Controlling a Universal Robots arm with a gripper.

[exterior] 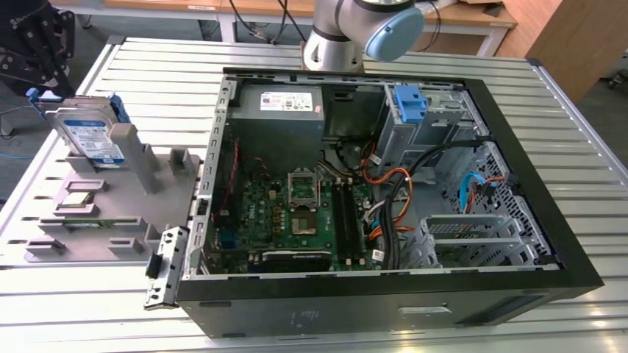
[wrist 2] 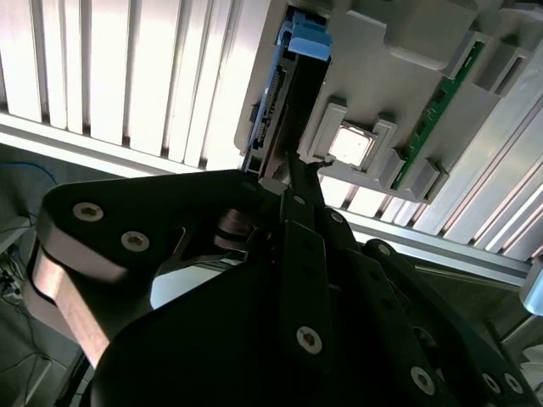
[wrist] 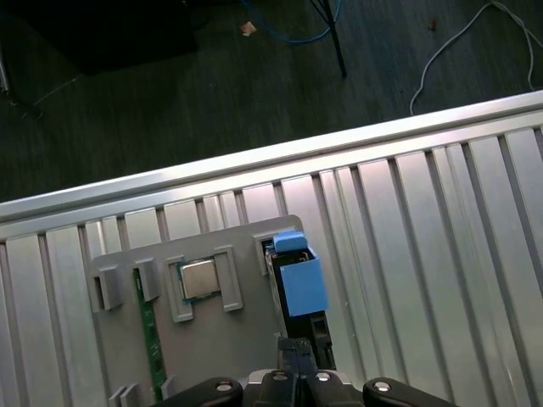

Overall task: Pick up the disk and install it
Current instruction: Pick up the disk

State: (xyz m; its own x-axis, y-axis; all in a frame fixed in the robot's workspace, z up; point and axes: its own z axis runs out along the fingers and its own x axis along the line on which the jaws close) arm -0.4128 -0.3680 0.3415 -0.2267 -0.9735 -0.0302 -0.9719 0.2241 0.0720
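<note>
Two black fingers (wrist: 293, 354) lay pressed together with nothing between them, close to one end of the disk (wrist: 301, 284); whether they touched it could not be made out. The disk stood on edge in a slot of a grey holder (wrist: 221, 339), with a blue rail along its upper side. Just beside it, in the same holder, a square silver chip (wrist: 199, 278) sat in its own pocket. Next to the chip, a green memory stick (wrist: 151, 348) stood in a narrow groove. The holder rested on a ribbed metal counter (wrist: 424, 254). An open computer case (exterior: 393, 312) lay on its side on that counter, to the exterior view's right of the holder. Its board and cables were exposed, and the disk was outside it. Behind the case rose the arm (exterior: 339, 33). Past the counter's edge lay a dark floor (wrist: 127, 102) with a blue cable (wrist: 288, 36).
</note>
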